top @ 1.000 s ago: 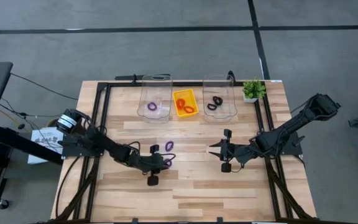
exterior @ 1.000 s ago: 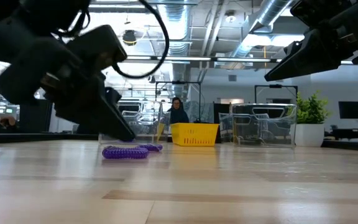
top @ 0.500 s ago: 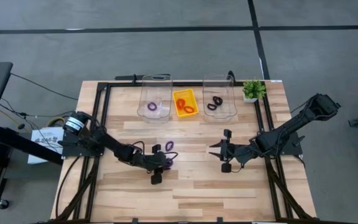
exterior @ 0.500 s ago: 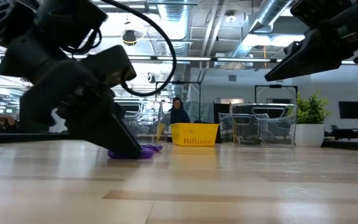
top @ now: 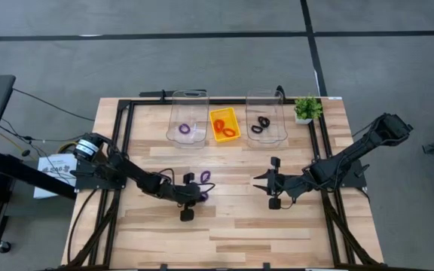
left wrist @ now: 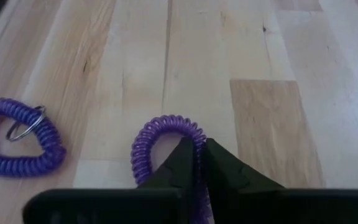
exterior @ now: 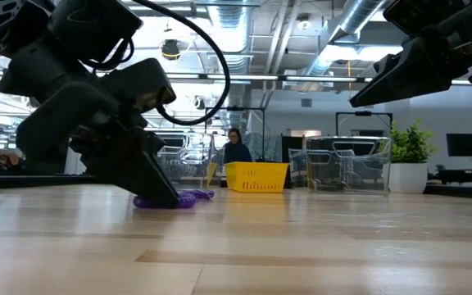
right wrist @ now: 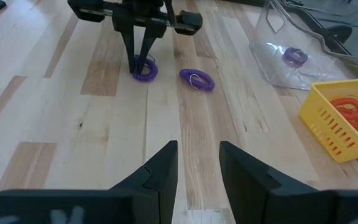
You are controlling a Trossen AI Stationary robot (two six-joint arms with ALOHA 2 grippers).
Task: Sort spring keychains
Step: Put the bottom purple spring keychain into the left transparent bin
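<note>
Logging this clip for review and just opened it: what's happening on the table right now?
The left gripper is down on the table, shut on a purple keychain, with a second purple keychain lying loose beside it. The right gripper hovers open, holding nothing. At the back, one clear bin holds a purple loop, the yellow tray orange-red ones, and the other clear bin black ones.

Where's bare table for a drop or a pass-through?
Bare wooden table all along the near edge, and between the two tools. Crowded: far edge, where clear plastic bins flank the yellow tray, and around the left tool on a purple coiled keychain.
</note>
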